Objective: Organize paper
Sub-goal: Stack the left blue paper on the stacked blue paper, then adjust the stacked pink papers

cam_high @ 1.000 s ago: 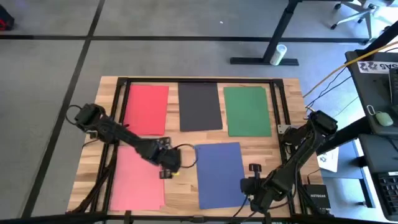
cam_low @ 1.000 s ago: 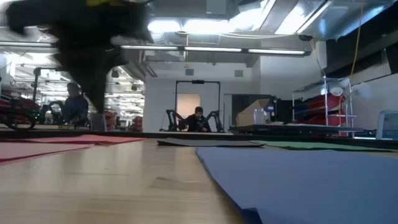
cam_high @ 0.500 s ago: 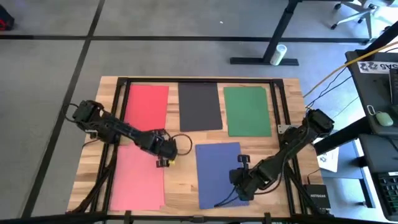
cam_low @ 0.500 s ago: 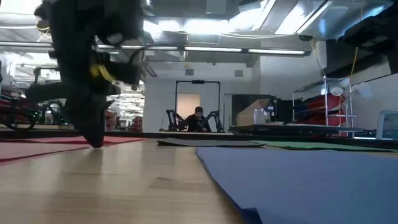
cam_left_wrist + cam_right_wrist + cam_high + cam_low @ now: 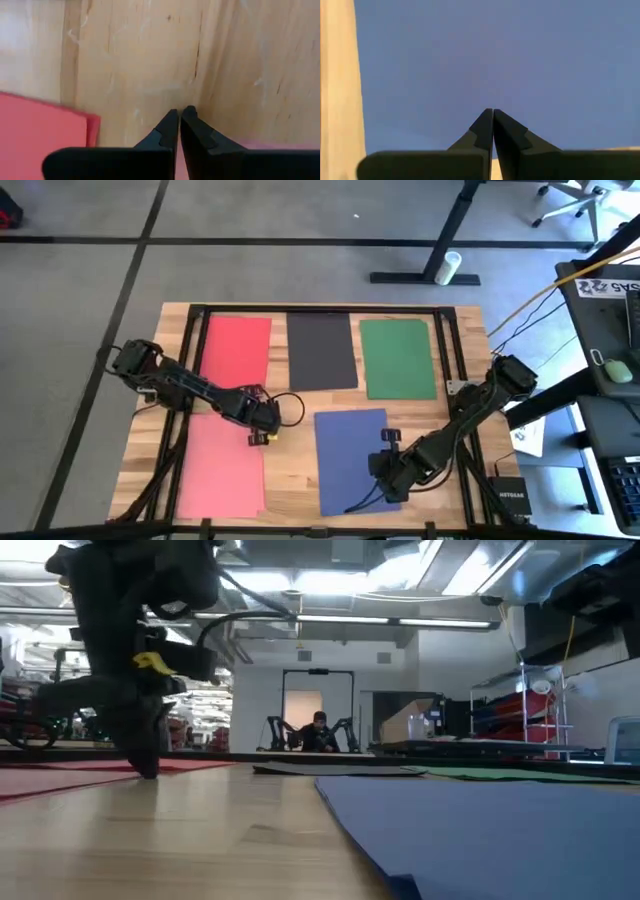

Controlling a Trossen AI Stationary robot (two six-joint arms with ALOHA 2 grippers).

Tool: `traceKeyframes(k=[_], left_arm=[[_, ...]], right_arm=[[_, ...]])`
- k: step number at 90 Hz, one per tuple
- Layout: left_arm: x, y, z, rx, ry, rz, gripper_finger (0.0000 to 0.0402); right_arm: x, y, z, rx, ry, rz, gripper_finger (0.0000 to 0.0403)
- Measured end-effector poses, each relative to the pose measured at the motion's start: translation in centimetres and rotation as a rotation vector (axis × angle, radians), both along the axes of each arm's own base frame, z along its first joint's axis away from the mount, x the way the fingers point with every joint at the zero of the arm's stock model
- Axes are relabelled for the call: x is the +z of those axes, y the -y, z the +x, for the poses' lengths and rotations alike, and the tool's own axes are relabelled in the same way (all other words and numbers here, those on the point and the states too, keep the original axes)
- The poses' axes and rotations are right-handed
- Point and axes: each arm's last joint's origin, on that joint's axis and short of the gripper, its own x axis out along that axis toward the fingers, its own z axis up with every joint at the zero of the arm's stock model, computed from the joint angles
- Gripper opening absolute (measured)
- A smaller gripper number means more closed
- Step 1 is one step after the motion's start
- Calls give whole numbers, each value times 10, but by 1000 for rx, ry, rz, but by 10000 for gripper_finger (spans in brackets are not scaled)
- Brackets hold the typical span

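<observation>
My left gripper point(image 5: 178, 111) is clenched with nothing between its fingertips, and it points down at bare wood beside the corner of the flat matte pink paper sheet point(image 5: 222, 465) at the table's near left. In the overhead view it point(image 5: 262, 433) has drawn back slightly toward the left since half a second ago, and the low view shows it point(image 5: 147, 768) nearer the picture's left edge than before.

My right gripper point(image 5: 493, 111) is also pinched shut and empty, tip over the flat matte blue paper sheet point(image 5: 352, 458) near its lower right part; from above it point(image 5: 383, 470) sits where it was half a second ago, though a second ago it was off the sheet's right edge.

The sheets have not shifted: the red rectangular sheet point(image 5: 236, 354), the black sheet point(image 5: 321, 351) and the green sheet point(image 5: 397, 358) lie side by side along the far edge of the wooden table point(image 5: 290, 460), with pink and blue in the near row.
</observation>
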Motion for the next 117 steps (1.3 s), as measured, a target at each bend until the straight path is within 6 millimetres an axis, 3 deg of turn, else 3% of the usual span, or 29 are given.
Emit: traceKeyframes(k=[35, 74, 99, 117], left_arm=[[4, -2, -8, 37, -42, 14, 0], [27, 16, 10, -25, 64, -22, 0], [37, 67, 19, -225, 223, -323, 0], [20, 98, 12, -264, 192, -362, 0]], right_arm=[[0, 0, 0, -1, 2, 2, 0], [0, 0, 0, -1, 1, 1, 0], [0, 0, 0, -2, 0, 1, 0], [0, 0, 0, -2, 1, 1, 0]])
